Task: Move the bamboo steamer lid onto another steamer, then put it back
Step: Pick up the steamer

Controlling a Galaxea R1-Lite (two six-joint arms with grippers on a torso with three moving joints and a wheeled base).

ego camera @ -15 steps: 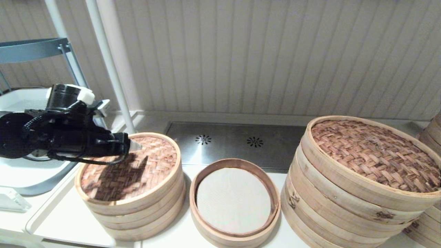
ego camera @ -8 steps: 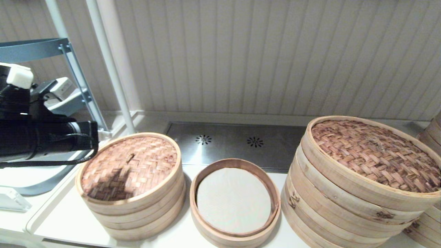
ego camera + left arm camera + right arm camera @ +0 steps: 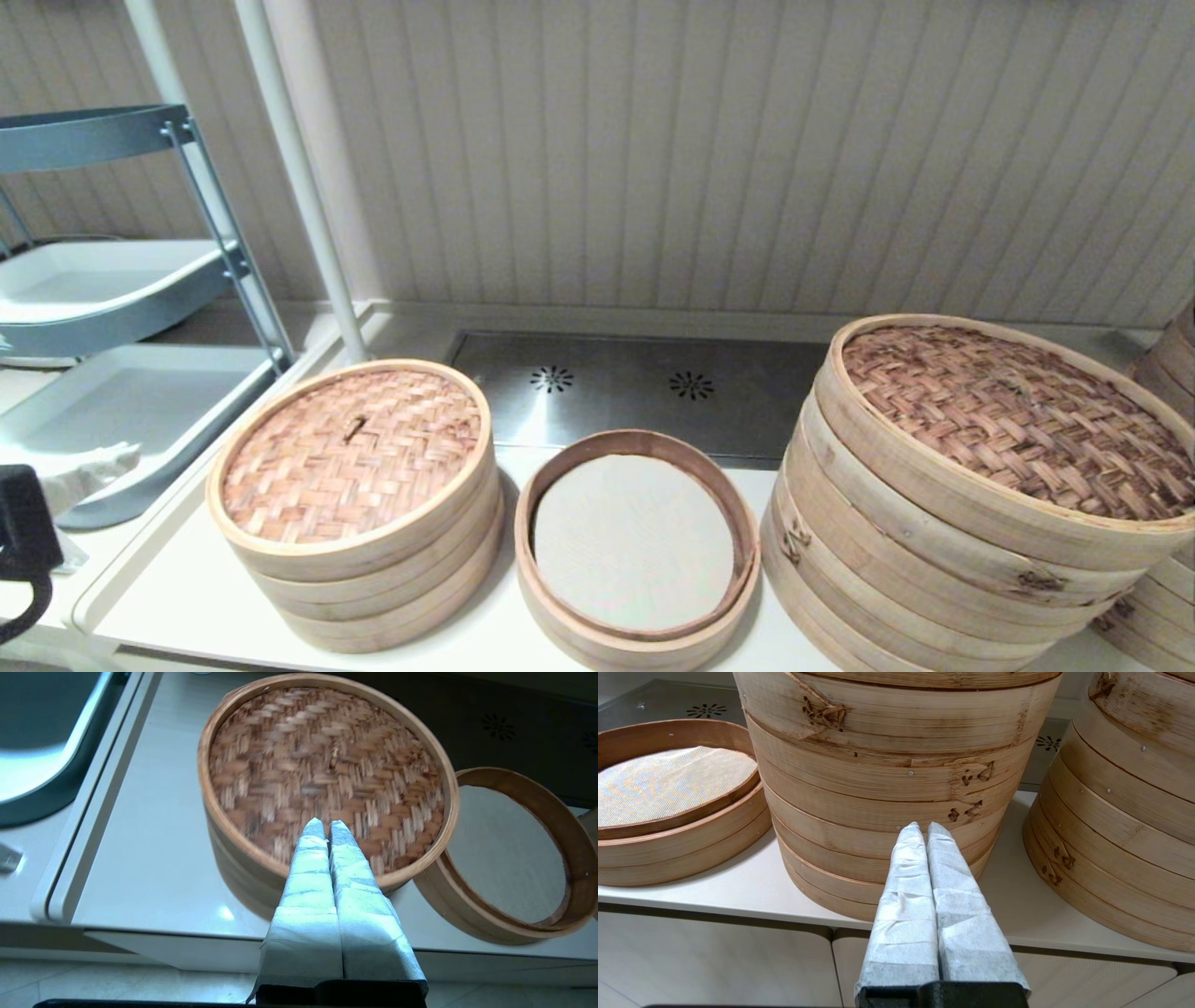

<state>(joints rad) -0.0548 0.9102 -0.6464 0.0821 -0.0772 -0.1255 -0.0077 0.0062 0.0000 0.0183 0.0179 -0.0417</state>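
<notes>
Head view shows the lid (image 3: pixel 350 453) seated flat on the stack (image 3: pixel 373 579) at 9 o'clock of the open basket (image 3: pixel 635 551). Your left gripper (image 3: pixel 327 828) is closed, empty, off the bench (image 3: pixel 168 597) edge at 7 o'clock; the right gripper (image 3: pixel 923 830) is closed, parked. Open wide, pinch the rim squarely, lift level. Round lid, no long axis; loop faces up.

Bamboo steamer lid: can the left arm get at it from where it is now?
Probably yes: the left gripper, shut, sits off the counter's front edge, and nothing lies between it and the bamboo steamer lid.
</notes>
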